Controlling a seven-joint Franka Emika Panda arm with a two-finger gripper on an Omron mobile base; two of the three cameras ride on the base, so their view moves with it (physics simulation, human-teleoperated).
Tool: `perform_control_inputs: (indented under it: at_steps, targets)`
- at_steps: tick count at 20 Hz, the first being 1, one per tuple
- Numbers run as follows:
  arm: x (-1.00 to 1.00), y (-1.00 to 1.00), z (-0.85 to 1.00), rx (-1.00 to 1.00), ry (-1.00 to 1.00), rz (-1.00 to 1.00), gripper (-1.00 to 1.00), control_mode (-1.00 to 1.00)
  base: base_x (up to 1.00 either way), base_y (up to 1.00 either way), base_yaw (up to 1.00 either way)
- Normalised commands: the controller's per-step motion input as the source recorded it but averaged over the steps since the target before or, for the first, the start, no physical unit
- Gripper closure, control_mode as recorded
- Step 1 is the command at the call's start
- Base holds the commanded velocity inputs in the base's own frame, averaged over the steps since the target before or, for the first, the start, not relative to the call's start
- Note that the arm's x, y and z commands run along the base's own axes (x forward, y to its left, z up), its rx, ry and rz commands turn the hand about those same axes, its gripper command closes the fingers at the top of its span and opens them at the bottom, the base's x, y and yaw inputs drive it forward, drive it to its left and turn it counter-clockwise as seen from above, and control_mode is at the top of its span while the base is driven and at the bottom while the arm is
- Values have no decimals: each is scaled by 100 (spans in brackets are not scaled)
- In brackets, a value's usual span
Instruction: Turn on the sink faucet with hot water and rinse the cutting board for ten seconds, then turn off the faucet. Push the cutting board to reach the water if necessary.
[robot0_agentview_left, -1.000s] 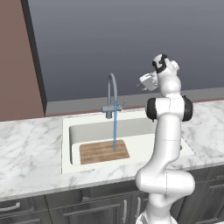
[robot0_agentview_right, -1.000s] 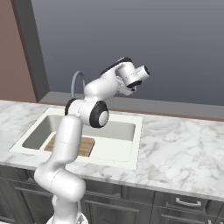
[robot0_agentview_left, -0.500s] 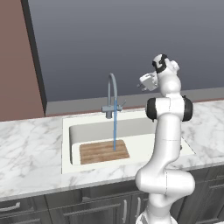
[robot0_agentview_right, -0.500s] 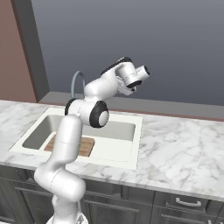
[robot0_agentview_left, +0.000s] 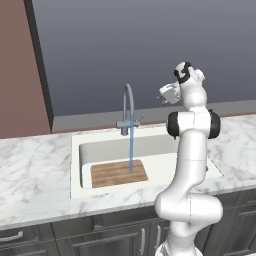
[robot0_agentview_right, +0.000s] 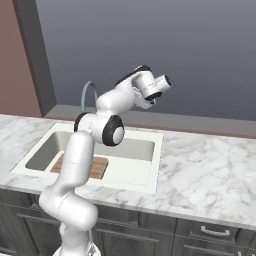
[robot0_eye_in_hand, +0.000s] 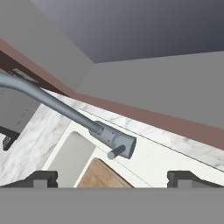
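While the water (robot0_agentview_left: 131, 150) runs in a thin blue stream from the faucet (robot0_agentview_left: 128, 111), it lands on the right part of the cutting board (robot0_agentview_left: 118, 173), which lies flat on the floor of the sink (robot0_agentview_left: 75, 167) toward the front. Over to the right the gripper (robot0_agentview_left: 161, 97) hangs up high, about level with the top of the spout and well clear of it. From the hand camera the two fingertips (robot0_eye_in_hand: 41, 178) sit wide apart with nothing between them, looking down at the faucet base and its little lever.
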Motion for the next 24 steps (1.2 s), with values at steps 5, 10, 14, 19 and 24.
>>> perform_control_inputs:
  at_steps: [5, 10, 14, 19, 24]
  targets:
    - [0, 0, 0, 0, 0, 0, -100, -100, 0, 0, 0]
    - [0, 0, 0, 0, 0, 0, -100, -100, 0, 0, 0]
    - [0, 0, 0, 0, 0, 0, -100, -100, 0, 0, 0]
    - [0, 0, 0, 0, 0, 0, -100, -100, 0, 0, 0]
    - [0, 0, 0, 0, 0, 0, -100, -100, 0, 0, 0]
